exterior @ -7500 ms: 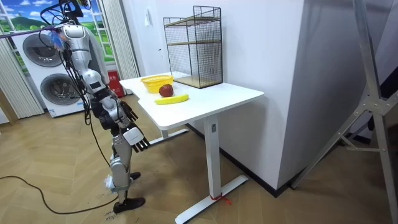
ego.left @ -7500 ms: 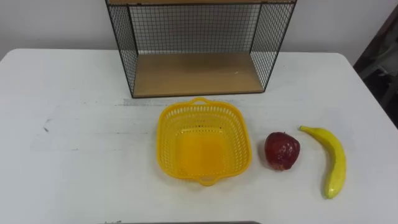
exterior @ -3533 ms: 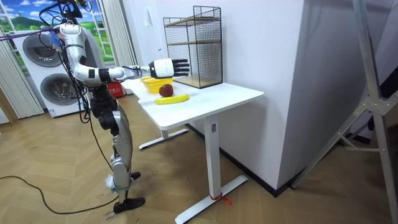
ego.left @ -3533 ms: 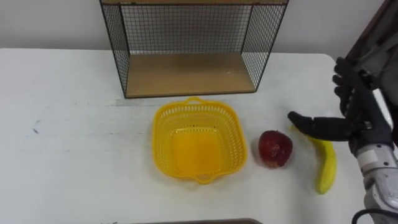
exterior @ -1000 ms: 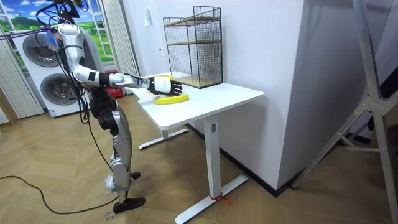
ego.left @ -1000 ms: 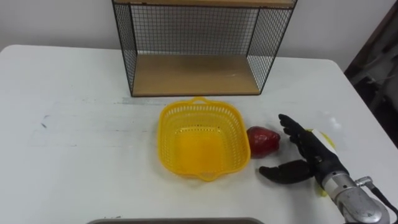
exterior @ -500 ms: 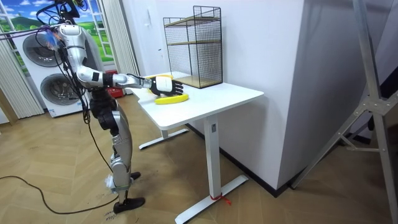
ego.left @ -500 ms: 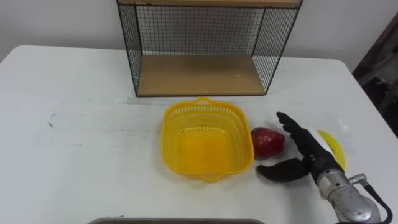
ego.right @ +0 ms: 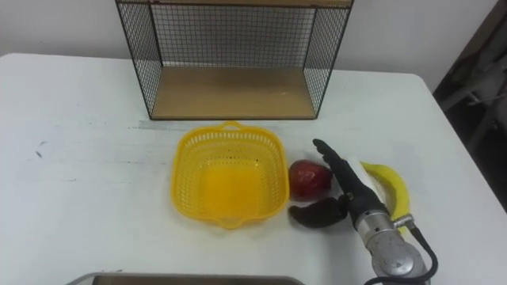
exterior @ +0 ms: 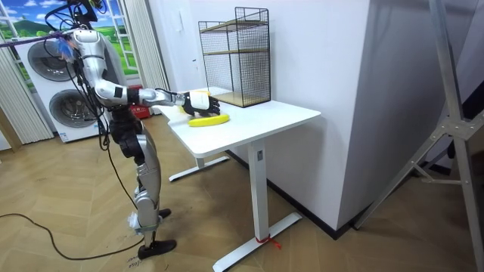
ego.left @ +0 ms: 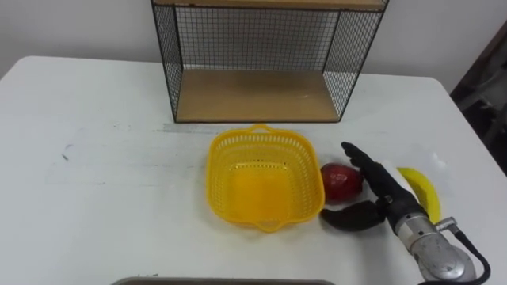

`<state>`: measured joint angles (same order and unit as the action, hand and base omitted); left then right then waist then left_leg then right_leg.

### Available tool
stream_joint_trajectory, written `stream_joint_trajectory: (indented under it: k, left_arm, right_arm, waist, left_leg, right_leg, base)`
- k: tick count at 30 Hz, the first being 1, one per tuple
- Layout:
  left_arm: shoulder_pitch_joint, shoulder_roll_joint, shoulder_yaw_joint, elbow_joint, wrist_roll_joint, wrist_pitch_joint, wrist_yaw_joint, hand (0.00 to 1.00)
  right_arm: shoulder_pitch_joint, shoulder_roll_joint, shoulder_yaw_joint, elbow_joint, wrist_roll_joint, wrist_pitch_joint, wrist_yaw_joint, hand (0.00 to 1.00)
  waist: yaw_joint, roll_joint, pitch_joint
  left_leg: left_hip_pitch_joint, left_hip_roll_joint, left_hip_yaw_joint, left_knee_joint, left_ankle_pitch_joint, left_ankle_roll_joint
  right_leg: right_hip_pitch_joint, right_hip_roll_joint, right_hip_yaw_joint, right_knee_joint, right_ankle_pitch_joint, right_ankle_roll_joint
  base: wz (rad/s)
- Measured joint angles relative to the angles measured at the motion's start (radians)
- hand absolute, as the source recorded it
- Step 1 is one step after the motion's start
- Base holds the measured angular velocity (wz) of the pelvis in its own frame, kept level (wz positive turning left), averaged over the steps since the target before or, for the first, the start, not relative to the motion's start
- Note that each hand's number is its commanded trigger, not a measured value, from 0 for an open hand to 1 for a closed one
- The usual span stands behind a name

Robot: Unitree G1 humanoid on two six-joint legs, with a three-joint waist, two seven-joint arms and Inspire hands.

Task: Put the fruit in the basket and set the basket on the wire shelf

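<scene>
An empty yellow basket (ego.left: 264, 177) (ego.right: 229, 173) sits on the white table (ego.left: 103, 166), in front of the black wire shelf (ego.left: 257, 63) with its wooden board. A red apple (ego.left: 340, 181) (ego.right: 308, 178) lies against the basket's right side. My right hand (ego.left: 377, 198) (ego.right: 346, 198) rests open just right of the apple, fingers straight past its far side and thumb on the near side, touching or nearly touching it. A yellow banana (ego.left: 421, 190) (ego.right: 389, 188) lies to the right, partly behind the hand. The room view has me standing at the table's end, right arm (exterior: 151, 95) stretched over it.
The wire shelf (exterior: 235, 57) stands at the table's far edge against the wall, with a second board higher up. A dark strip (ego.left: 222, 281) runs along the near edge of the eye views. Washing machines (exterior: 57, 83) stand behind me in the room view.
Over the last second my right hand has slid left along the table and closed in on the apple. Earlier it rose from my side and came down over the banana; the apple now lies beside the basket.
</scene>
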<state>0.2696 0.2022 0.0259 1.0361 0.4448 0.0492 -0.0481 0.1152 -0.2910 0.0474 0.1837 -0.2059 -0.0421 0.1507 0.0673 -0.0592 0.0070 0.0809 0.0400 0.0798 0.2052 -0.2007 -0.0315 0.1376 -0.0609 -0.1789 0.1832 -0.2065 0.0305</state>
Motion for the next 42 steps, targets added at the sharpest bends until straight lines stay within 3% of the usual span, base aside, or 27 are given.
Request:
stream_joint_trajectory:
  k: [8, 24, 32, 42]
  left_arm:
    - [-0.007, -0.002, -0.009, 0.001, 0.001, 0.020, 0.000, 0.00]
    - [0.002, -0.003, -0.010, 0.001, 0.009, 0.038, 0.000, 0.00]
    - [-0.003, -0.002, 0.011, 0.001, 0.008, 0.034, 0.000, 0.00]
    - [0.008, -0.003, 0.019, 0.001, 0.008, 0.029, 0.000, 0.00]
  right_arm:
    - [-0.025, -0.005, 0.013, 0.000, -0.075, 0.008, -0.029, 1.00]
    - [-0.023, -0.005, 0.029, 0.015, -0.012, 0.012, -0.030, 1.00]
    - [-0.023, -0.003, 0.021, 0.056, 0.065, -0.001, -0.038, 1.00]
    - [-0.013, 0.010, 0.001, 0.101, 0.096, -0.032, -0.055, 1.00]
  waist:
    - [0.002, 0.000, -0.0022]
    - [-0.002, 0.011, -0.0029]
    - [-0.009, -0.001, -0.0086]
    - [-0.012, -0.001, -0.0079]
  left_leg:
    - [0.000, 0.000, -0.006, 0.000, 0.000, 0.000]
    - [0.003, -0.001, -0.017, 0.004, 0.000, -0.001]
    - [0.002, -0.003, -0.026, 0.008, 0.000, -0.001]
    - [0.017, -0.004, -0.027, 0.012, -0.001, -0.001]
  right_leg:
    - [0.010, 0.000, -0.006, -0.013, 0.003, 0.000]
    - [0.018, 0.001, -0.017, -0.016, 0.003, -0.001]
    - [0.021, 0.000, -0.019, -0.019, 0.003, -0.001]
    - [0.042, 0.000, -0.021, -0.029, 0.003, 0.000]
  base:
    - [0.02]
    - [0.02]
    - [0.03]
    - [0.00]
